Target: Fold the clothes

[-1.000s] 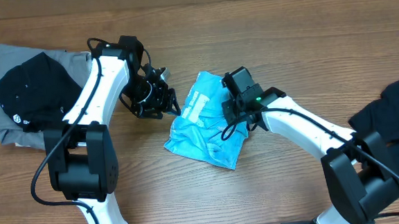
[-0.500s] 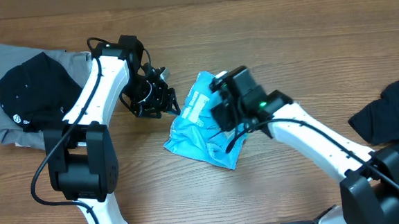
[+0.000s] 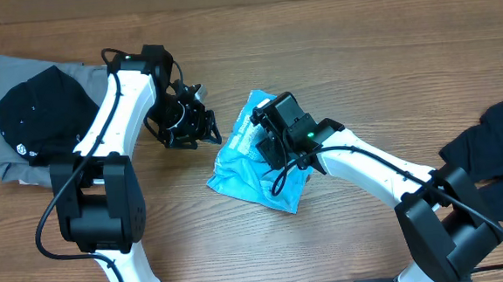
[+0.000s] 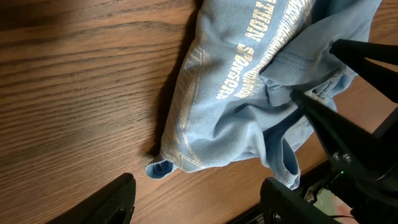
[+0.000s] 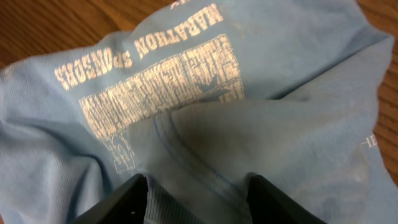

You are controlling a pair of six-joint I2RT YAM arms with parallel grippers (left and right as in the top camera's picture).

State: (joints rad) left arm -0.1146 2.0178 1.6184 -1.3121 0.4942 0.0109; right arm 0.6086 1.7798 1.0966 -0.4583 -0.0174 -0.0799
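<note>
The light-blue T-shirt (image 3: pixel 240 172) lies crumpled in the middle of the table, pale print facing up. In the right wrist view the T-shirt (image 5: pixel 186 81) fills the frame. My right gripper (image 5: pixel 199 202) is down on it, open, its fingers (image 5: pixel 121 202) standing either side of a fold with the collar seam. My left gripper (image 4: pixel 199 205) hangs open over bare wood just left of the T-shirt (image 4: pixel 249 93), nothing between its fingers (image 4: pixel 109 202). From overhead, the left gripper (image 3: pixel 200 131) is beside the shirt's left edge and the right gripper (image 3: pixel 269 147) is over its upper part.
A grey garment (image 3: pixel 11 68) with a black one (image 3: pixel 40 110) on top lies at the far left. Another black garment (image 3: pixel 493 152) sits at the right edge. In the left wrist view the right arm (image 4: pixel 354 143) crosses over the shirt's right side.
My right gripper has opened and moved left across the shirt. The left arm has shifted slightly left, still open.
</note>
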